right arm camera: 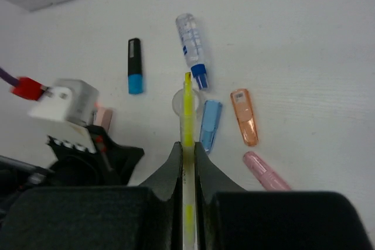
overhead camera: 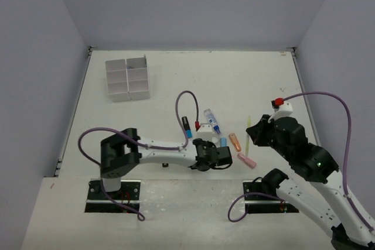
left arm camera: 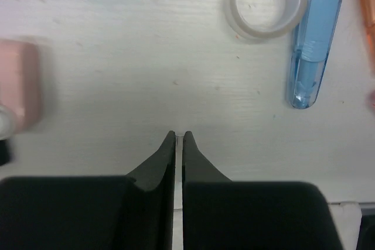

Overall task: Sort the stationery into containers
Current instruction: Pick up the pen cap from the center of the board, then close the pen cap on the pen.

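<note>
We see the right gripper (right arm camera: 187, 146) clamped on a thin, clear-bodied yellow pen (right arm camera: 187, 105), its tip jutting forward, while the left gripper (left arm camera: 179, 137) sits closed, empty.

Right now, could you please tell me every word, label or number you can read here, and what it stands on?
No text is readable in any view.
Blue-capped tube: blue print on its clear body, too blurred to read.
Yellow pen in the right end effector: no print visible.
Tray: no label visible.
</note>
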You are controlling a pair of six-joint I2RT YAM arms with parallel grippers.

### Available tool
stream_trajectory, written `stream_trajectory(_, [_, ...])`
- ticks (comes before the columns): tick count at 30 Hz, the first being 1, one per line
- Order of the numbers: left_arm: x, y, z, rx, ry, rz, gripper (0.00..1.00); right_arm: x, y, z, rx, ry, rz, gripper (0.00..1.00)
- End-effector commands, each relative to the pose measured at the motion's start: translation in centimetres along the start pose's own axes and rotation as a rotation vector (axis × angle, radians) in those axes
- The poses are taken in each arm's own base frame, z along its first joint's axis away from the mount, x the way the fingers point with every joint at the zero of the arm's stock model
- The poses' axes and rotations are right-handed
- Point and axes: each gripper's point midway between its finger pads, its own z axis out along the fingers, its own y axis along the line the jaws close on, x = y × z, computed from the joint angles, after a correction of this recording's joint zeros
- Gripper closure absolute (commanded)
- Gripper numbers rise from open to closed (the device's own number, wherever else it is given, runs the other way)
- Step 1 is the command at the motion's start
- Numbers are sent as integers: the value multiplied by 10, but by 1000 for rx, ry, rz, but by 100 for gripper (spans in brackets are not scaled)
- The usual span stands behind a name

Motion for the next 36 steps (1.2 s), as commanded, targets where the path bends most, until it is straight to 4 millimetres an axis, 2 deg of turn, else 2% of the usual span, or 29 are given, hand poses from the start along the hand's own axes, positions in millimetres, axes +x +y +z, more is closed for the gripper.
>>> stream_trajectory(1, [-136,23,-44,185,-284,-77,100,8,87,8,-515,-22,-13,100])
stream_trajectory(3, [-184,38,-61,296,-363,-115,100,15,107,7,-665,-42,22,100])
stream_trajectory(4, [-199,41,-73,372,-401,-115,100,19,112,9,-701,-48,40,100])
stream_trajectory(6, [-219,42,-113,597,-502,-72,100,28,122,14,-770,-51,69,100])
stream_trajectory(7, [-230,44,-142,696,-583,-55,100,35,130,12,-809,-43,65,100])
stream_trajectory(9, [-239,44,-189,880,-704,-45,100,39,147,8,-867,-60,53,100])
stream_trajectory(12, [-236,56,-223,1029,-801,-67,100,34,172,1,-915,-113,45,100])
stream_trajectory(13, [-233,58,-229,1060,-814,-71,100,31,178,-4,-935,-129,45,100])
stream_trajectory(17, [-222,64,-238,1140,-823,-87,100,36,203,8,-894,-105,0,100])
stream_trajectory(18, [-221,65,-239,1149,-820,-92,100,31,208,6,-890,-121,-2,100])
stream_trajectory(20, [-219,65,-241,1161,-815,-94,100,29,212,8,-856,-140,3,100])
stream_trajectory(28, [-216,71,-237,1162,-810,-139,100,14,234,-8,-881,-191,0,100])
stream_trajectory(36, [-215,71,-232,1157,-806,-155,100,12,244,-7,-885,-209,5,100])
